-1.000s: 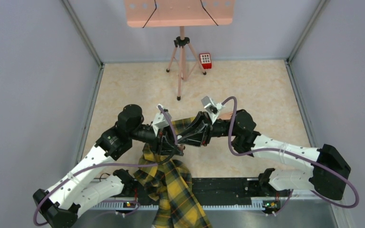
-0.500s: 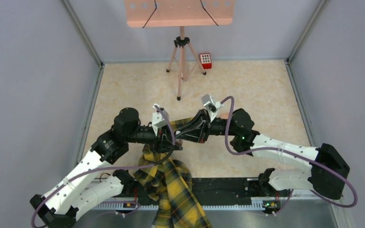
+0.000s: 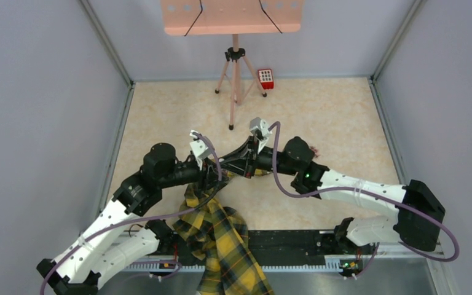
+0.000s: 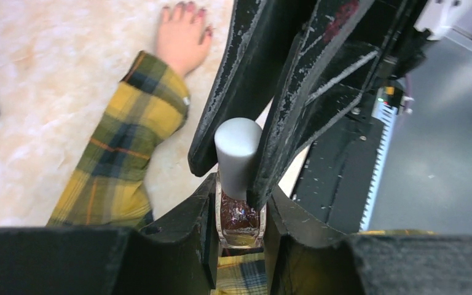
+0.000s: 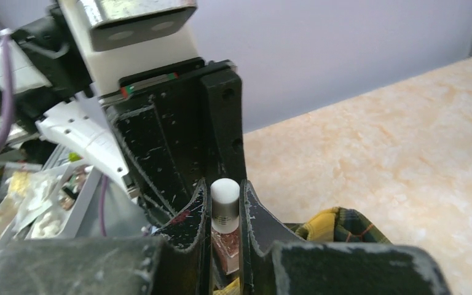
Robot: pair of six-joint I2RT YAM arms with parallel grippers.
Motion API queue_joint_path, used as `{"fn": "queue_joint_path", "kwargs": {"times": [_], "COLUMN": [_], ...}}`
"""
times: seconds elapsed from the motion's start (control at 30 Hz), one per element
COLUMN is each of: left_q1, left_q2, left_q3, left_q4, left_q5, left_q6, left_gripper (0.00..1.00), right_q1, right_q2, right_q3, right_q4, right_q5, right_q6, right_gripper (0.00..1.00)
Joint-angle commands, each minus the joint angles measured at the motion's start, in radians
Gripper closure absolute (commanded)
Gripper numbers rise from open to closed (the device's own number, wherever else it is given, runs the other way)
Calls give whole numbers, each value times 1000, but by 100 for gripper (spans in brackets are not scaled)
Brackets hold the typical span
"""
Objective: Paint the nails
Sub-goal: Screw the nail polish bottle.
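Now that the right gripper (image 5: 224, 212) has just clamped shut on the pale grey cap (image 5: 225, 198) of the glass dark-red polish bottle (image 4: 239, 220) — body pinched in the left gripper (image 4: 239, 203) — uncapping looks next, glossy dark red nails (image 4: 187, 8) well apart on the tabletop (image 4: 37, 67).

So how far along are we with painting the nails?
Done: the left gripper holds the polish bottle by its glass body, and the right gripper is shut on its grey cap. In hand: getting the cap off; it sits on the bottle, no brush showing. Left: the brushing, apparently. The nails on the mannequin hand already look red, so coats cannot be judged.
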Motion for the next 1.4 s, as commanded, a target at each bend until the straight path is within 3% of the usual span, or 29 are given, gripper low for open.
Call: {"fn": "queue_joint_path", "kwargs": {"times": [0.0,0.13,0.43,0.63,0.9,1.1,1.27,1.37], "left_q1": [30,35,37,37,37,37,37,37], "left_q2": [-36,-35,-36,-30,-28,-26,-26,-18], "left_q3": [12,8,3,0,-9,-10,-13,-11], "left_q4": [153,137,114,115,133,137,144,142], "left_q5": [-274,-443,-684,-691,-617,-582,-553,-520], "left_q6": [-24,-35,-55,-53,-32,-22,-16,-20], "left_gripper": [100,100,100,100,100,100,100,100], "right_q1": [69,113,168,182,183,184,183,183], "right_q2": [75,147,311,356,316,257,224,188], "right_q3": [39,118,242,252,265,257,249,224], "right_q4": [-183,-300,-407,-345,-325,-298,-286,-265], "right_q5": [48,170,415,455,522,548,570,579], "right_q6": [15,2,144,251,190,98,67,36], "right_gripper": [100,100,100,100,100,81,55,44]}}
